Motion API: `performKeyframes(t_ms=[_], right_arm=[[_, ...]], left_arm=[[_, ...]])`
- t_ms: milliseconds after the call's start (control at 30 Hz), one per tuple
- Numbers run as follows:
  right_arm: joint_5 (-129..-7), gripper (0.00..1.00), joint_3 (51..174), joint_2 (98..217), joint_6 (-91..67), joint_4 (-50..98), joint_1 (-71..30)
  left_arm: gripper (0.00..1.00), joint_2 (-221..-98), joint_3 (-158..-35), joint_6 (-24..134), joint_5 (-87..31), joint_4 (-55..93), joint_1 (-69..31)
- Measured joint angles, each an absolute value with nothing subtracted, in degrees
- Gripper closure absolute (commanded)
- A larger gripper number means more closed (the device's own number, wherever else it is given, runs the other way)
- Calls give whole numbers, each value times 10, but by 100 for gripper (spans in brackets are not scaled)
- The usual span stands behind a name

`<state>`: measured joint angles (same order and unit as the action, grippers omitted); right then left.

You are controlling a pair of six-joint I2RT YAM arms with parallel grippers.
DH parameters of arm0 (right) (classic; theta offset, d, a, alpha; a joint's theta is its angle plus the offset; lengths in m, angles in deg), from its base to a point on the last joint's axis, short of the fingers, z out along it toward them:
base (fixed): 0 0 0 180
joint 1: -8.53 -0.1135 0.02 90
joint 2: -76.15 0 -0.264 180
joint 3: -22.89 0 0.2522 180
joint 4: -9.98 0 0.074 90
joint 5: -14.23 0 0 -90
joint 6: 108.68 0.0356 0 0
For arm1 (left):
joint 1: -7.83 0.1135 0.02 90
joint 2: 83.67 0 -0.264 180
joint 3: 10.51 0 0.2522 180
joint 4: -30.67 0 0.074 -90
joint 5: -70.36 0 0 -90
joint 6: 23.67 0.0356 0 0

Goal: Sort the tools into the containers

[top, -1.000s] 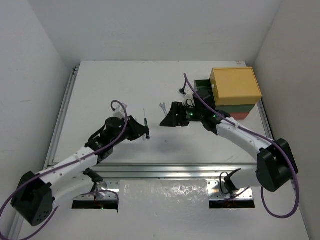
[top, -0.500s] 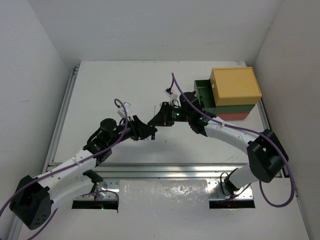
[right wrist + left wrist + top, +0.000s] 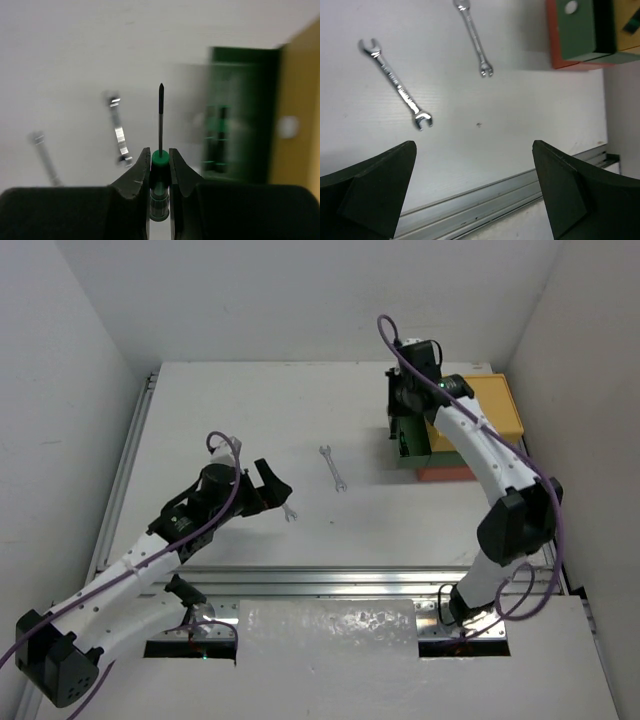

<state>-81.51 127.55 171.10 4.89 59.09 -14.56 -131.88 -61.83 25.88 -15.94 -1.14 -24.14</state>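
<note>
- At upper right of the top view, the right tool (image 3: pixel 159 156) has swung to the green container (image 3: pixel 408 447), pinching the screwdriver (image 3: pixel 160 112) passed across.
- Left tool (image 3: pixel 474 150) has sprung wide, empty, above two wrenches (image 3: pixel 395 84) on the surface (image 3: pixel 230 410).
- Dropping probably comes next; blur hides the container's contents.

Right wrist view blurred: green container (image 3: pixel 240 115) at 2 o'clock, contents unreadable; central wrench (image 3: pixel 117 131) and small wrench (image 3: pixel 44 156) at 8 o'clock soft. Base of screwdriver (image 3: pixel 160 159) handle hidden between right gripper (image 3: pixel 159 151) fingers. Left wrist view: central wrench cut by top edge, red container (image 3: pixel 551 35) and yellow container (image 3: pixel 629 25) cropped at 1 o'clock.
</note>
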Motion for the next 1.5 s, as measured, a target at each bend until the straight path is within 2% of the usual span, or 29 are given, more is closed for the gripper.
performKeyframes(t_ms=[100, 133, 167, 200, 233, 333, 400, 433, 467, 533, 567, 733, 867, 1067, 1233, 1500], right_arm=[[-897, 100, 1346, 1777, 4, 657, -95], [-918, 96, 1365, 1802, -9, 676, -84], [-933, 85, 1379, 1822, -18, 691, -77], [-947, 68, 1390, 1842, -26, 705, -72], [-954, 59, 1396, 1857, -32, 718, -69], [-961, 51, 1399, 1880, -42, 748, -68], [-957, 50, 1399, 1881, -42, 760, -71], [-955, 53, 1402, 1881, -42, 764, -74], [-954, 60, 1404, 1879, -42, 764, -77], [-950, 82, 1405, 1872, -42, 761, -87], [-947, 100, 1404, 1867, -43, 758, -94], [-950, 100, 1392, 1848, -44, 728, -172], [-967, 100, 1452, 1923, -51, 728, -215], [-1076, 100, 1461, 2038, -61, 719, -203], [-1146, 100, 1432, 2042, -73, 703, -184], [-1167, 100, 1432, 2041, -82, 692, -136]], left_arm=[[0, -1316, -618, 268, -146, -50, -241], [0, -1316, -618, 271, -144, -59, -241], [0, -1315, -618, 273, -142, -67, -241], [0, -1315, -618, 275, -142, -73, -241], [0, -1314, -618, 278, -141, -78, -241], [0, -1307, -618, 286, -141, -95, -241], [0, -1300, -618, 289, -141, -101, -241], [0, -1294, -619, 291, -142, -105, -241], [0, -1290, -620, 293, -142, -110, -241], [0, -1280, -632, 302, -143, -131, -241], [0, -1274, -640, 308, -144, -138, -241], [0, -1216, -685, 347, -141, -148, -241], [0, -1176, -687, 362, -140, -142, -241], [0, -1176, -677, 368, -147, -139, -241], [0, -1184, -674, 374, -157, -141, -241], [0, -1185, -674, 379, -170, -141, -242]])
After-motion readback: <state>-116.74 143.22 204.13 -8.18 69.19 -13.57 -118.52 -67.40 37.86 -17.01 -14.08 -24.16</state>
